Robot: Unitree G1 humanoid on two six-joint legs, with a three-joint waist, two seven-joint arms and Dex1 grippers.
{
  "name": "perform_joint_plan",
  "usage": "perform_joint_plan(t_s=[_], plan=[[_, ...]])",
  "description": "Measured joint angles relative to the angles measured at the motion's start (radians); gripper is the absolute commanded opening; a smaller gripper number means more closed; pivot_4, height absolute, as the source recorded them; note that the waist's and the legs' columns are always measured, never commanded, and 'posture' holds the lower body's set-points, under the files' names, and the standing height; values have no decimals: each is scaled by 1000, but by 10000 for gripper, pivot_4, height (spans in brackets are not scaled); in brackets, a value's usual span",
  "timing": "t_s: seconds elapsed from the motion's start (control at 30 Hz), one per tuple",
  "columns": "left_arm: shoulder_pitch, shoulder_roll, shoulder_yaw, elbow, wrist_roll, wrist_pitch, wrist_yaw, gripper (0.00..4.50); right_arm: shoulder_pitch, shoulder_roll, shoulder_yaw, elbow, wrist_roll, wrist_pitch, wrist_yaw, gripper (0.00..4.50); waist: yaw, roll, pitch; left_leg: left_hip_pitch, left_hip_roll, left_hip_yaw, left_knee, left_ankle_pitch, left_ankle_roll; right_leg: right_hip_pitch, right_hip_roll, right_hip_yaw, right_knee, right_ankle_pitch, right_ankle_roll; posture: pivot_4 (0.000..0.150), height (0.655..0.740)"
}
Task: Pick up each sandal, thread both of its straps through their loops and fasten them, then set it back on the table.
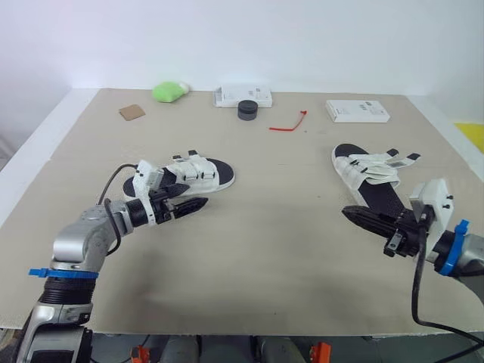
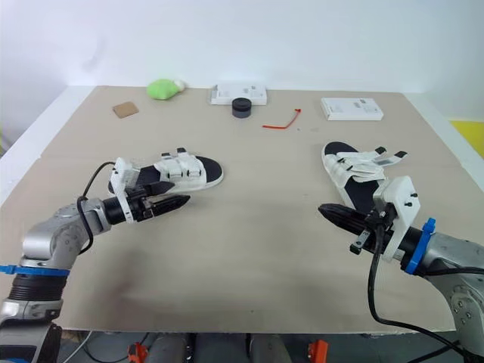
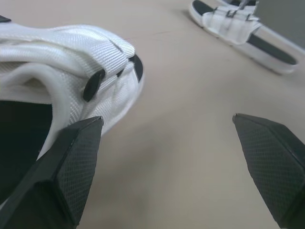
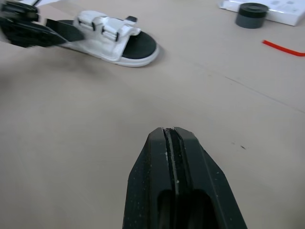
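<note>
Left wrist view has the left jaws spread wide with nothing between them but bare desk [image 3: 181, 157]. One black finger [image 3: 66, 167] sits right beside the edge of the left sandal [image 3: 71, 67], and whether it touches cannot be told. Right wrist view shows the right jaws pressed fully together, fingers [image 4: 178, 191] flush and empty, over open desk.

From the head, the left arm [image 1: 79, 242] is bent at the elbow. Its forearm runs forward and inward, so the jaws lie at the near side of the left sandal, which sits flat, sole down, on the left half of the desk. The right arm [image 1: 469, 253] comes in from the right edge with the forearm angled inward. Its closed jaws point toward the desk's middle, close to the near end of the right sandal [image 1: 370, 178]. That sandal lies flat on the right half, with two black-tipped strap ends [image 1: 403, 156] sticking out past its outer side.

Farther back, a red strip [image 1: 289, 125] lies beyond the sandals. Near the far edge are a brown square [image 1: 131, 112], a green lump [image 1: 170, 91], a white box [image 1: 242, 95] with a black round piece [image 1: 247, 110] in front of it, and a second white box [image 1: 357, 111]. Behind is a plain white wall [image 1: 302, 38].
</note>
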Motion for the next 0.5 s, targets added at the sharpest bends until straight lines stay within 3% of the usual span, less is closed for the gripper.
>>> perform_joint_plan(t_s=[0.07,0.13,0.5], plan=[[25,107,8,-6,-28,54,-85,44791,-1,0,0,3,-1,0,-1,0,-8,0,0,0,0,0,-1,0,0,0,0,0,0,-1,-1,1500,7400],[15,127,28,7,-27,51,-106,44791,-10,1,5,4,-1,0,-1,0,-7,1,0,1,0,-1,0,0,0,1,-1,-1,0,-2,-3,1500,7400],[-104,13,-7,188,99,-109,-67,44791,-41,2,34,13,-2,-1,-1,0,-5,0,0,0,-1,0,1,1,1,1,-1,-1,0,1,1,1500,7400]])
